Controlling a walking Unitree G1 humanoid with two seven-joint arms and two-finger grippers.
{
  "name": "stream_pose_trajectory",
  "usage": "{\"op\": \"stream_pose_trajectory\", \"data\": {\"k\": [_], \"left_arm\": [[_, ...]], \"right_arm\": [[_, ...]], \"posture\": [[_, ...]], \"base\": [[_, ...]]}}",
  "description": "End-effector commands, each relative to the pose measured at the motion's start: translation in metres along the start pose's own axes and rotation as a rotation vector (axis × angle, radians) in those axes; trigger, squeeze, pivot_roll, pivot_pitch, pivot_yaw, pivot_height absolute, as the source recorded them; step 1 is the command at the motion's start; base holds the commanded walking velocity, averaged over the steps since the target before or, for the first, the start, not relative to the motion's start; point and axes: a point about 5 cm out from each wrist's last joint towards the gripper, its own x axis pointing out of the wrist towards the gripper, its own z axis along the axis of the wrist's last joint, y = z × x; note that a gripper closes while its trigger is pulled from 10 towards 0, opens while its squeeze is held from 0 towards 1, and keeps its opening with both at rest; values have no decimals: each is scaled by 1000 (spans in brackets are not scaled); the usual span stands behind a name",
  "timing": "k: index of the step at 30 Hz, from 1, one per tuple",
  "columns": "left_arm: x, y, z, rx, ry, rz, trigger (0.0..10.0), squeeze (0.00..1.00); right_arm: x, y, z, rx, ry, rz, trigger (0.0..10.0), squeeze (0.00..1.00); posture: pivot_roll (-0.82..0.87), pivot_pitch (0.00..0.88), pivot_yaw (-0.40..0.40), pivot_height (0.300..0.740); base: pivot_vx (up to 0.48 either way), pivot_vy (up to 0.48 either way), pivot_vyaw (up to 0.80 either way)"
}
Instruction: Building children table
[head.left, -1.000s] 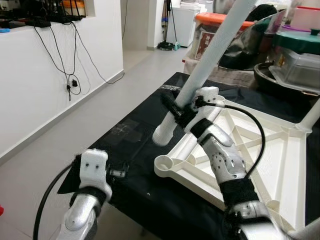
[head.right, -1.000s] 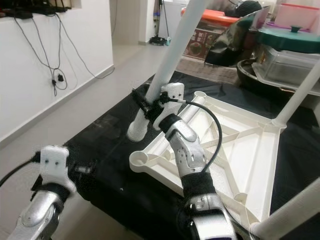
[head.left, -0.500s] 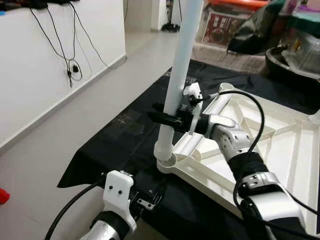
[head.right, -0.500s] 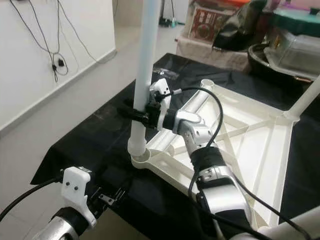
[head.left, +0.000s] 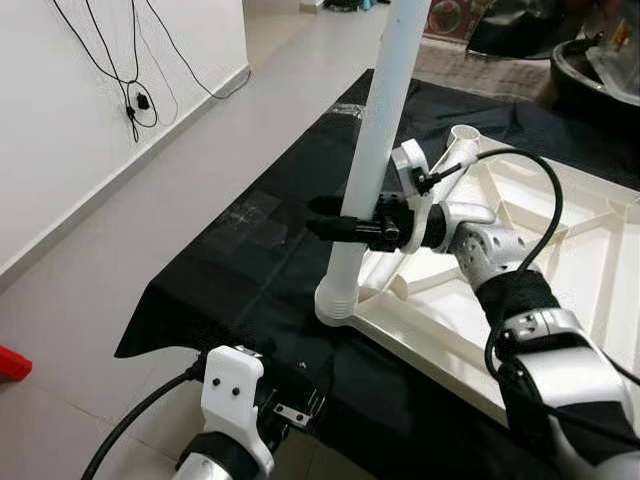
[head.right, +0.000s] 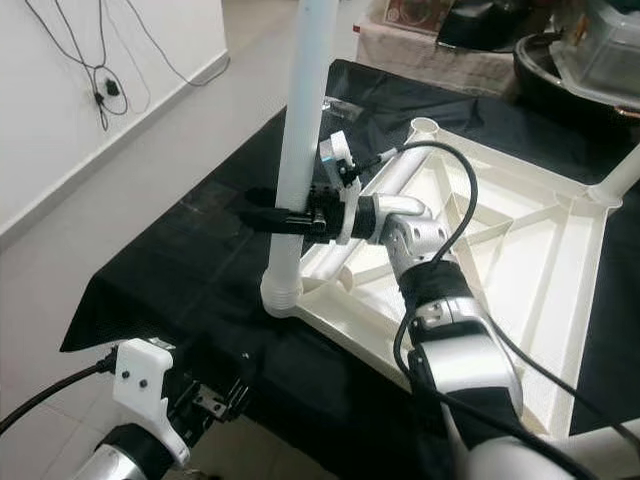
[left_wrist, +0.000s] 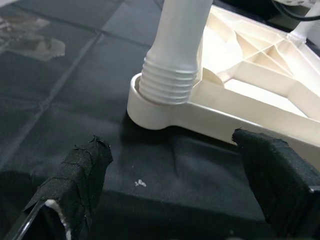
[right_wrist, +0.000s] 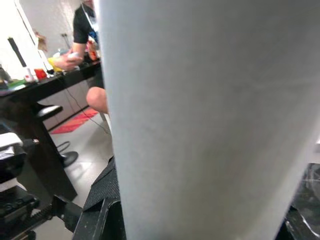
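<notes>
An upturned white table top (head.left: 585, 262) lies on a black cloth (head.left: 240, 270). A white table leg (head.left: 385, 120) stands nearly upright, its threaded end (left_wrist: 167, 80) sitting in the top's near corner socket (head.left: 335, 310). My right gripper (head.left: 330, 226) is shut on the leg a little above the socket; in the right wrist view the leg (right_wrist: 200, 120) is pressed close to the camera. My left gripper (left_wrist: 175, 185) hangs low at the cloth's front edge, just before the socket, open with nothing between its taped fingers (left_wrist: 80, 175). A second leg (head.right: 622, 175) stands at the far corner.
The cloth's front edge (head.left: 170, 345) drops to the tiled floor (head.left: 80, 330). Cables (head.left: 135, 90) hang on the white wall to the left. A red object (head.left: 10, 362) lies on the floor. A person (right_wrist: 87, 25) sits beyond a dark counter.
The leg has swung from a slant to nearly upright and its end has gone into the corner socket. The camera has tilted down. My left arm has sunk toward the cloth's edge.
</notes>
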Motion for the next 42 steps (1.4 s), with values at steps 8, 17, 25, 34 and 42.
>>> {"op": "stream_pose_trajectory", "data": {"k": [8,17,25,34,42], "left_arm": [[-5,-4,0,0,32,-12,10000,0],[-4,-4,0,0,32,-8,10000,0],[-2,-4,0,0,31,-3,10000,0],[2,-3,-1,3,27,1,10000,0],[3,-1,-1,9,22,7,10000,0]], "right_arm": [[6,0,-8,-47,-7,41,10000,0],[11,4,-13,-115,60,84,10000,0],[17,12,-18,-180,162,189,10000,0],[33,18,-31,-193,197,242,10000,0],[36,10,-47,-166,199,52,10000,0]], "posture": [[153,230,-88,740],[148,219,-91,740],[139,216,-93,740],[136,204,-95,740],[133,198,-96,740]], "base": [[0,0,0],[0,0,0],[0,0,0],[0,0,0],[0,0,0]]}}
